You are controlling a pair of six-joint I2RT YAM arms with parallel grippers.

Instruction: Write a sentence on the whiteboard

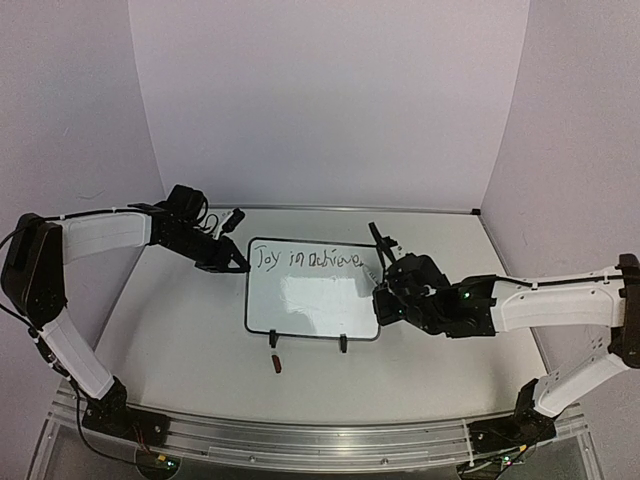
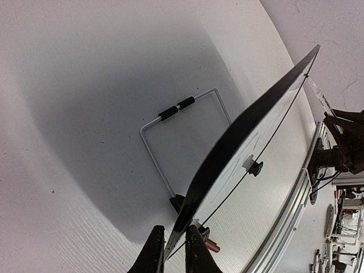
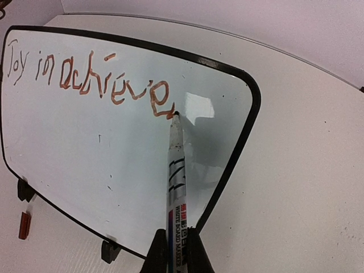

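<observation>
**Whiteboard.** The whiteboard (image 1: 312,305) sits at the middle of the table (image 1: 190,340), between the two arms. Its long edges run left to right. Two black clip feet (image 1: 342,343) hold its near edge. The wrist view shows the board tilted up off the table, with a white wire frame (image 2: 149,149) lying flat behind it. The top line of the board reads "Joy in achieve" in orange-red strokes.

**Left hand.** The left hand (image 2: 174,228) is at the board's far left corner. Its two fingers (image 2: 153,250) are clenched on the black rim, one on each side, grasping the board.

**Right hand.** The right hand (image 3: 176,233) is at the board's right side, clenched on a marker (image 3: 175,170). The marker barrel runs up from between the fingers. Its tip touches the board surface at the end of the last letter "e".

**Other items.** A small red piece (image 1: 277,364) lies on the table just in front of the left clip foot.
</observation>
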